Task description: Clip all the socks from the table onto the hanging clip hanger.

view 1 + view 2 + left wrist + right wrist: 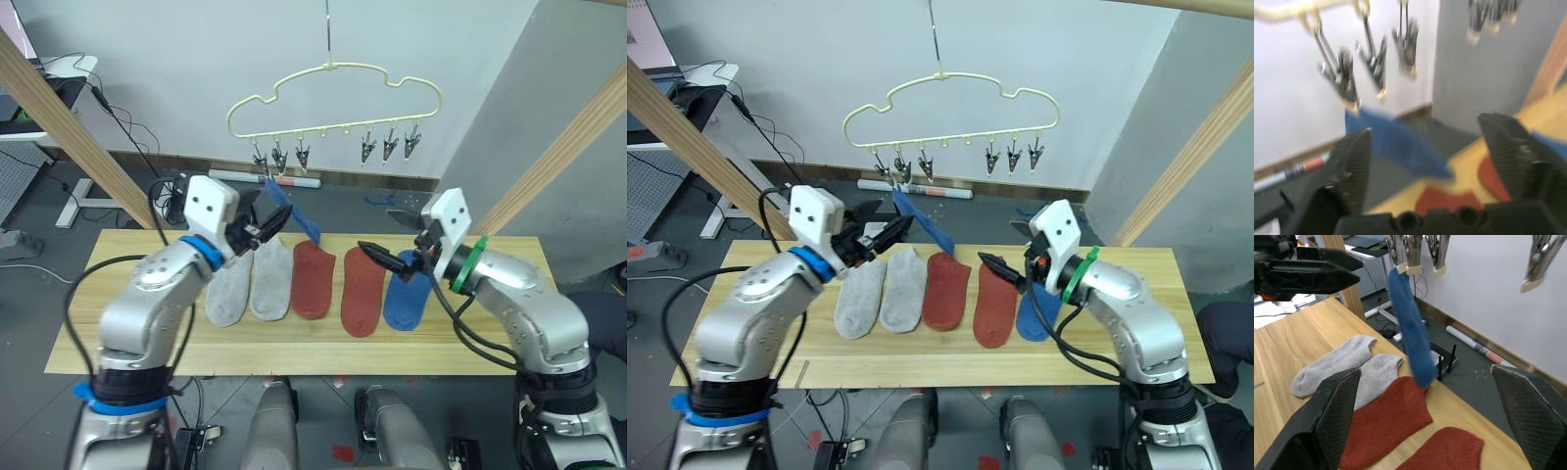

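Now, hanger: blue sock (294, 215) dangles from a clip on the clip hanger (333, 103);
Table (137, 343): five socks in a row;
Left gripper (266, 227): jaws wide, empty;
Right gripper (377, 257): jaws wide, empty

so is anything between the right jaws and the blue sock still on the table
Nothing visible. The right gripper hangs open well above the red sock, with the blue sock lying on the table right beside it, under the wrist. No object sits between them.
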### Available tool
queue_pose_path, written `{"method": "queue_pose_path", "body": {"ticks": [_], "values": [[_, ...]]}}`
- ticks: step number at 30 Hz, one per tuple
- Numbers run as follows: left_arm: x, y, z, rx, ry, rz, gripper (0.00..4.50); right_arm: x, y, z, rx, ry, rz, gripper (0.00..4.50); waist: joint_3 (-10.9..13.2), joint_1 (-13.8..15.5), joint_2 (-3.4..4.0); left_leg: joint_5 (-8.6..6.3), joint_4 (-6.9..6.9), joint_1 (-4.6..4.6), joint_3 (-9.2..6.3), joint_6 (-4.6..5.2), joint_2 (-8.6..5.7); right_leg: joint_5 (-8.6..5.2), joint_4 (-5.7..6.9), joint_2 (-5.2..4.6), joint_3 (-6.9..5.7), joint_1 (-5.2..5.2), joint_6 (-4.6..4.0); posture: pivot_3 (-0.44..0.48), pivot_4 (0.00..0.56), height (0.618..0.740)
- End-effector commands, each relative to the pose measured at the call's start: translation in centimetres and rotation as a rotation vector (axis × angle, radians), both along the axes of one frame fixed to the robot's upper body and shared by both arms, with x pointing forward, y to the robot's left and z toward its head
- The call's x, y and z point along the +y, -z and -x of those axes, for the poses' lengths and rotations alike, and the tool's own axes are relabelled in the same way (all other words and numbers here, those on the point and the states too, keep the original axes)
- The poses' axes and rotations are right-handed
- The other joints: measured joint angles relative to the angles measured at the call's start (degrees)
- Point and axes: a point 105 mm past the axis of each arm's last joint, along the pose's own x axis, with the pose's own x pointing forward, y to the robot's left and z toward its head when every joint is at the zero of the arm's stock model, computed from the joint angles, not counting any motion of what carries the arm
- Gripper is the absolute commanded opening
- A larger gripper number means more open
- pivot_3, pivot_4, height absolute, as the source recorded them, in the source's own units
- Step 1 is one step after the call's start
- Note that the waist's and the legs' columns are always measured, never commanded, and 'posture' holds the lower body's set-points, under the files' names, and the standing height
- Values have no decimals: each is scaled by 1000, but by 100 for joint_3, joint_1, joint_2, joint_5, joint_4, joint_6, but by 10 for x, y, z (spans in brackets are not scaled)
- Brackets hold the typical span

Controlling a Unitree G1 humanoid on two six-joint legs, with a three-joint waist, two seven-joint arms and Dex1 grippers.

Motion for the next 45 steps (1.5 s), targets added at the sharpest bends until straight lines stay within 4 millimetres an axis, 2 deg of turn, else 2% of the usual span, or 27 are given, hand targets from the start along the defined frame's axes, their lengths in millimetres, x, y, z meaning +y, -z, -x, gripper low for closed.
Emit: {"method": "queue_pose_path", "body": {"ticks": [1,7,10,13,32,45], "values": [[-8,-6,-4,-82,-29,-26,2996,3,-20,7,-70,-37,-27,4500,0,-9,0,0,0,0,-1,0,0,0,0,5,-1,0,0,26,266,740],[-11,-6,-16,-135,-87,11,2996,14,-40,15,-105,-118,-108,4500,0,-16,0,1,-1,1,-1,0,3,4,3,10,-2,-1,-7,16,259,740],[-11,-9,-20,-155,-104,32,2450,15,-44,17,-114,-141,-102,4500,-1,-14,-1,1,5,-2,-2,0,0,4,5,9,-4,0,-7,12,256,740],[-11,-9,-26,-170,-131,23,1579,14,-46,15,-122,-141,-97,4500,-1,-15,-1,1,7,-2,-3,0,-1,12,6,9,-6,2,-21,8,256,740],[-4,-19,-42,-252,-256,83,1579,27,-62,17,-130,-237,-116,4500,-1,-18,-1,2,33,-1,-5,-1,-1,12,37,11,-10,1,-21,3,257,740],[-9,-23,-52,-269,-261,101,1579,32,-71,22,-134,-258,-125,4500,-1,-21,-1,1,57,-5,-7,1,0,13,46,13,-10,3,-21,-9,260,740]]}}
